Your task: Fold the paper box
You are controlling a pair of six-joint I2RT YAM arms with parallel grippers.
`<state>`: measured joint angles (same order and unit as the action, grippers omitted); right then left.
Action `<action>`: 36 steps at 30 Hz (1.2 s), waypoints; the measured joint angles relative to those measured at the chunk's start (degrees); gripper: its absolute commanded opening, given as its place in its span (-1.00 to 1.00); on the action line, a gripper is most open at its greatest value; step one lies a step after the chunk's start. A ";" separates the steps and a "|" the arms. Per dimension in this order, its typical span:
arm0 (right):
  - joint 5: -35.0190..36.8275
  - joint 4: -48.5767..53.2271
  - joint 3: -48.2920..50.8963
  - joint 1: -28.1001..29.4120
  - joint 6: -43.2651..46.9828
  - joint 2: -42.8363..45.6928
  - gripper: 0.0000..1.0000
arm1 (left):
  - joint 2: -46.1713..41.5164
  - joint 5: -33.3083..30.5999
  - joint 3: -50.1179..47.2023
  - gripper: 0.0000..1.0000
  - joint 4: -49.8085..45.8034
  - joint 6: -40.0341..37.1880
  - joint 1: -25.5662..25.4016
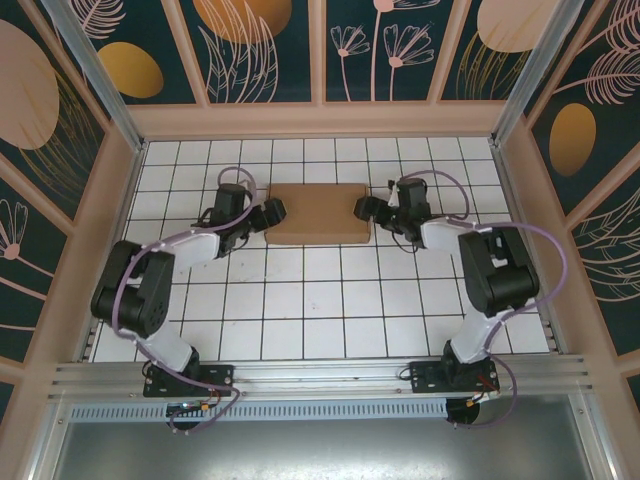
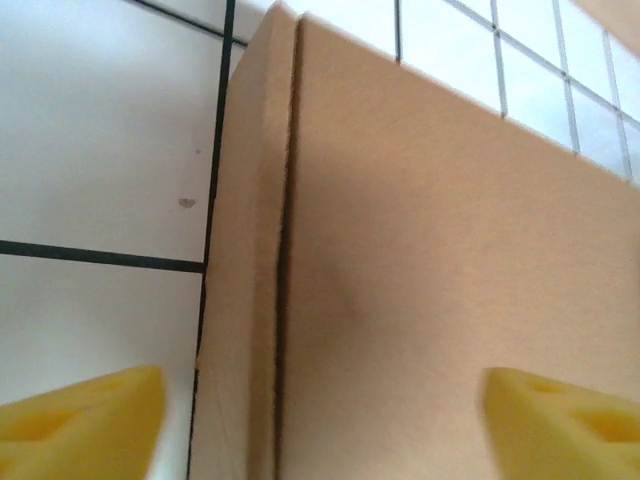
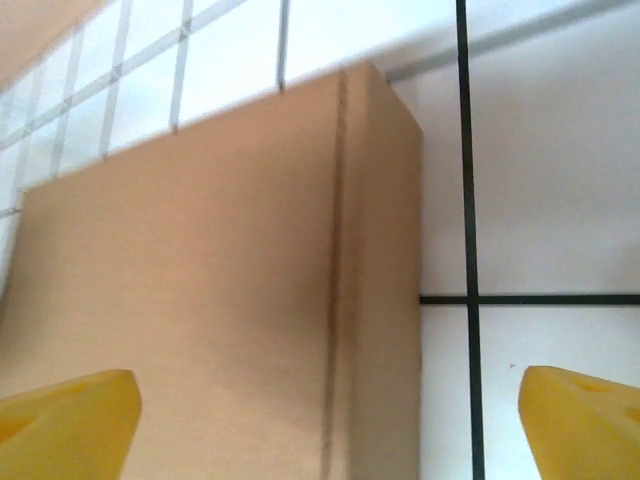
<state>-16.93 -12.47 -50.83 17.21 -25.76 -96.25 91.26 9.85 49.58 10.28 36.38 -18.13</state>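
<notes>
The paper box [image 1: 318,212] lies flat on the tiled table [image 1: 320,310]. The left gripper [image 1: 272,212] is at its left end, the right gripper [image 1: 362,210] at its right.

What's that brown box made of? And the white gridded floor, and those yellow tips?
The paper box looks like brown cardboard: matte, with a dark creased seam near its edge. The table looks like smooth white tile or gridded sheet, faintly glossy; which is unclear. The yellow pads on the jaws look like matte moulded plastic, perhaps rubbery.
</notes>
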 measured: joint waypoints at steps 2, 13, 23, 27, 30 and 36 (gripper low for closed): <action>1.29 0.28 0.20 -0.09 0.76 5.35 0.98 | -4.76 -0.55 1.07 0.98 -0.90 -1.57 0.13; 24.52 -9.77 13.92 1.22 11.30 35.08 0.98 | -37.77 -24.85 -20.57 0.98 17.57 -17.64 0.26; 33.33 -22.49 22.86 -4.24 23.52 25.86 0.98 | -25.55 -28.83 -37.35 0.98 33.27 -32.17 11.26; 30.51 -29.75 27.98 -11.52 23.56 21.11 0.98 | -19.26 -27.34 -38.62 0.98 40.11 -32.28 14.05; 28.15 -39.43 36.15 -14.82 24.02 17.77 0.98 | -16.46 -27.96 -38.77 0.98 46.84 -31.39 14.34; 21.79 -60.94 43.34 -16.52 25.44 7.45 0.98 | -4.92 -28.28 -41.46 0.98 65.53 -31.43 14.49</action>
<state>4.86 -73.41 -7.49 0.69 -0.32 -88.79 86.35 -18.44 8.12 75.81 4.95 -3.64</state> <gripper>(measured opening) 0.990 0.989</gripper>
